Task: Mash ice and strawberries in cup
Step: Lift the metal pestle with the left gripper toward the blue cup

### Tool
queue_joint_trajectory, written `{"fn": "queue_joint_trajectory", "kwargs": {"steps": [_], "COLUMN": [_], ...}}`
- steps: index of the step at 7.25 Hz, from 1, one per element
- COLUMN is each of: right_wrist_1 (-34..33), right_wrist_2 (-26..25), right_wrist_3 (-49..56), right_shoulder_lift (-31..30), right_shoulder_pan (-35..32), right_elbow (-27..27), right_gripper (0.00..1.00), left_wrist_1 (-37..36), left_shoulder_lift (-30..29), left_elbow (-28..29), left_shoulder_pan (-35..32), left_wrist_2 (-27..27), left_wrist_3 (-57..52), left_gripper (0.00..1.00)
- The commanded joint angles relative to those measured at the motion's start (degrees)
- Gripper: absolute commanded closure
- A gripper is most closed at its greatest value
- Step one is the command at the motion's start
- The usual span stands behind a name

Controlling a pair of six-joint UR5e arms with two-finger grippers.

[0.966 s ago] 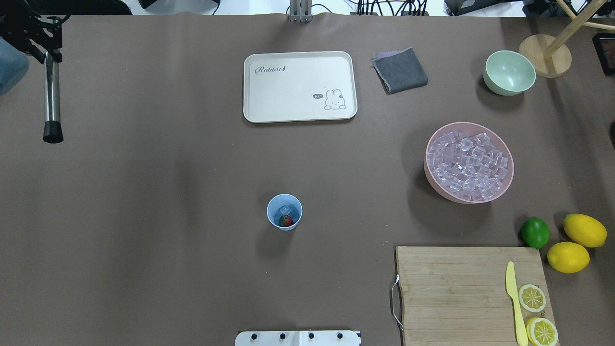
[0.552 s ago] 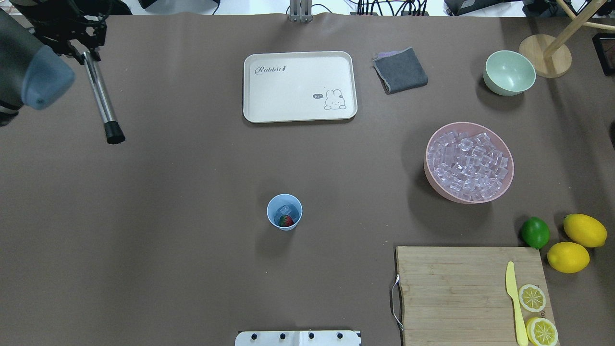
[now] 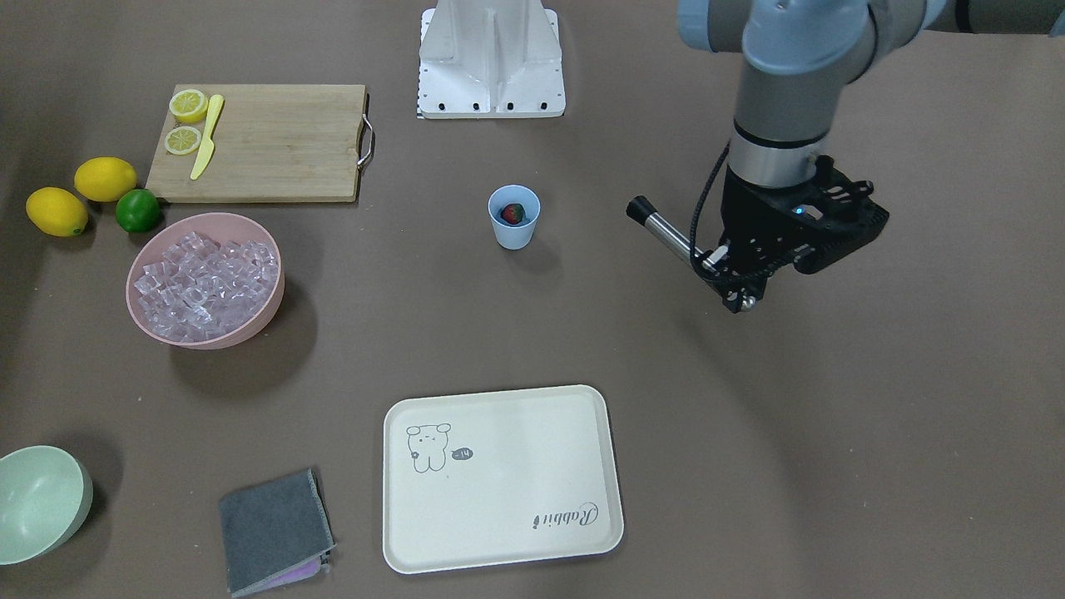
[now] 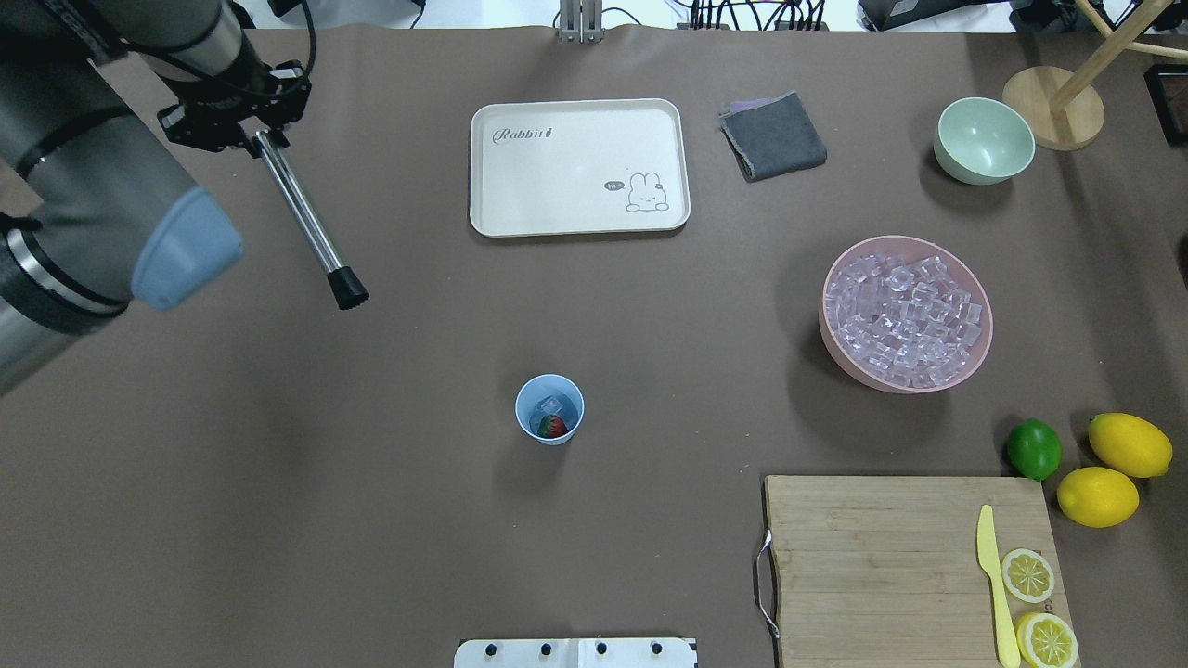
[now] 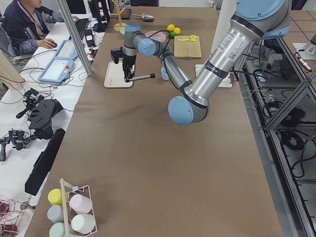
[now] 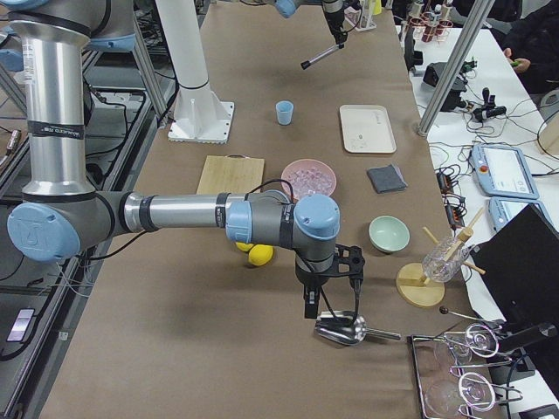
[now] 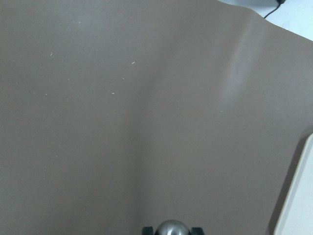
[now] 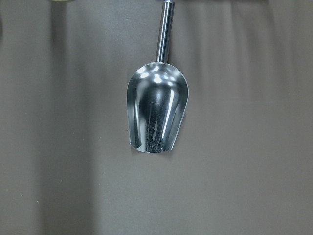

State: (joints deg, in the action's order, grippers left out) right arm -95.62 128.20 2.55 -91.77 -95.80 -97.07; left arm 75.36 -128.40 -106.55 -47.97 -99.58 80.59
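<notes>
The light-blue cup [image 4: 549, 409] stands upright mid-table, also in the front view [image 3: 513, 216]. Inside it lie a red strawberry [image 4: 552, 427] and a clear ice cube [image 4: 551, 404]. My left gripper [image 4: 249, 130] is shut on the top end of a steel muddler [image 4: 302, 218] with a black tip. It holds the muddler [image 3: 670, 235] tilted above the table, far left of and beyond the cup, tip pointing toward the cup. My right gripper [image 6: 332, 297] hovers over a metal scoop [image 8: 156, 112] lying on the table; it is open.
A pink bowl [image 4: 914, 385] full of ice cubes [image 4: 905, 311] stands right of the cup. A cream tray [image 4: 580, 167], grey cloth [image 4: 773, 134] and pale green bowl [image 4: 984, 139] are at the back. A cutting board [image 4: 872, 557], lime [image 4: 1033, 448] and lemons [image 4: 1129, 444] are front right.
My left arm has swung in from the far left toward the middle, carrying the muddler. The muddler has tilted, and its black tip has moved right and nearer the cup.
</notes>
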Motion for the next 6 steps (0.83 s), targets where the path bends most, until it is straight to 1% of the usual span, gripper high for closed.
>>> {"fn": "queue_joint_trajectory", "kwargs": {"steps": [1, 2, 3, 4, 5, 6], "right_wrist_1": [0.00, 0.00, 0.00, 0.00, 0.00, 0.00], "right_wrist_2": [0.04, 0.04, 0.04, 0.04, -0.05, -0.05], "right_wrist_3": [0.00, 0.00, 0.00, 0.00, 0.00, 0.00], "right_shoulder_lift": [-0.07, -0.16, -0.08, -0.34, -0.34, -0.43], "right_shoulder_pan": [0.00, 0.00, 0.00, -0.09, -0.26, -0.26], "right_elbow": [-0.05, -0.05, -0.05, -0.13, -0.14, -0.14], "right_gripper": [0.00, 0.00, 0.00, 0.00, 0.00, 0.00], "left_wrist_1": [4.06, 12.10, 23.06, 32.30, 39.18, 40.90], "left_shoulder_lift": [-1.41, 0.42, 3.83, 6.13, 7.63, 7.64], "left_elbow": [-3.31, -3.14, -2.88, -1.83, -1.74, -2.00], "left_shoulder_pan": [4.96, 7.17, 11.54, 14.55, 15.62, 16.33], "left_wrist_2": [11.56, 13.78, 18.67, 20.81, 22.23, 24.85], "left_wrist_3": [1.24, 1.24, 1.24, 1.33, 1.24, 1.15], "left_gripper": [1.00, 1.00, 1.00, 1.00, 1.00, 1.00]}}
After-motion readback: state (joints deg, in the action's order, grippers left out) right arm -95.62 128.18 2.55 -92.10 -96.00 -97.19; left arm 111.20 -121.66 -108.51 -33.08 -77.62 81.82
